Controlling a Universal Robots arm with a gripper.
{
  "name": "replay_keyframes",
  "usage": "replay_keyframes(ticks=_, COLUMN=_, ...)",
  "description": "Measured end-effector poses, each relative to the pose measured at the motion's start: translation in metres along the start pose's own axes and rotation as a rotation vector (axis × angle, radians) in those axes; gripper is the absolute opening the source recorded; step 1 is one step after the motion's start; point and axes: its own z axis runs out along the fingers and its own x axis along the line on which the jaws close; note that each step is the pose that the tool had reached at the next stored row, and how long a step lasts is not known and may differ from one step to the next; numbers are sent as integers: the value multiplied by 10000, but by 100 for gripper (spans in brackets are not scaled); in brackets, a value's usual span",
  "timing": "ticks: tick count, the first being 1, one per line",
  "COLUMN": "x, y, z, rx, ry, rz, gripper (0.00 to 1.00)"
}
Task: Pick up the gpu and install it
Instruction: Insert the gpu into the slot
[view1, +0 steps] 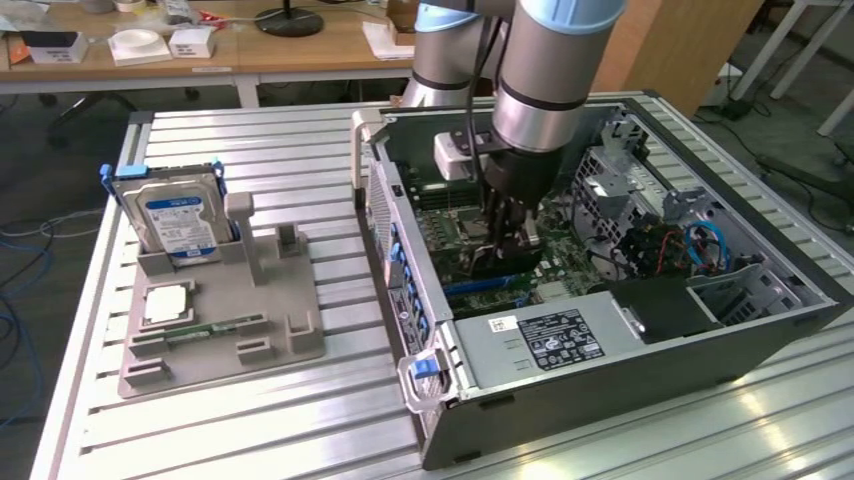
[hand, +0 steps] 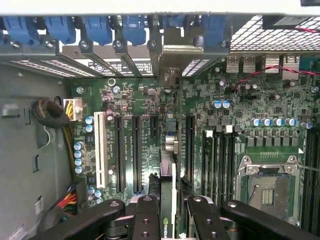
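Note:
My gripper (view1: 507, 245) reaches down into the open computer case (view1: 400, 215) and is shut on the gpu (hand: 168, 200). In the wrist view the card shows edge-on between the two black fingers (hand: 145, 217), with a green edge and a logo label. Its silver end bracket (hand: 181, 46) sits up against the rear slot openings of the case. The card stands upright over the motherboard (hand: 125, 100), in line with a long black expansion slot. From the exterior view the gpu (view1: 491, 268) is a dark slab low over the board, and how deep it sits in the slot is hidden.
On the table at the exterior view's left, a grey fixture (view1: 300, 345) holds a silver hard drive (view1: 171, 215) with a blue label, a memory stick (view1: 214, 328) and a square chip (view1: 167, 303). Inside the case are the power supply (view1: 554, 335), cables (view1: 701, 245) and an empty processor socket (hand: 267, 187).

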Motion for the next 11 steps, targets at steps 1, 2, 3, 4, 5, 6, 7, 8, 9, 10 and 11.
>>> replay_keyframes(ticks=1, x=0, y=3, z=8, rx=0, ry=1, rz=0, gripper=26)
replay_keyframes(ticks=2, x=0, y=5, z=14, rx=-1, ry=1, rz=-1, gripper=26)
replay_keyframes(ticks=3, x=0, y=6, z=20, rx=0, ry=0, rz=-2, gripper=26)
replay_keyframes(ticks=4, x=0, y=9, z=26, rx=0, ry=1, rz=-1, gripper=26)
replay_keyframes(ticks=5, x=0, y=11, z=32, rx=0, ry=1, rz=0, gripper=26)
replay_keyframes(ticks=6, x=0, y=16, z=38, rx=0, ry=1, rz=2, gripper=26)
replay_keyframes(ticks=7, x=1, y=21, z=44, rx=-1, ry=2, rz=1, gripper=26)
replay_keyframes(ticks=8, x=1, y=25, z=49, rx=0, ry=2, rz=0, gripper=26)
replay_keyframes(ticks=9, x=1, y=28, z=53, rx=-1, ry=3, rz=0, gripper=26)
replay_keyframes(ticks=10, x=1, y=29, z=57, rx=-1, ry=2, rz=-2, gripper=26)
replay_keyframes(ticks=11, x=1, y=32, z=61, rx=0, ry=1, rz=-1, gripper=26)
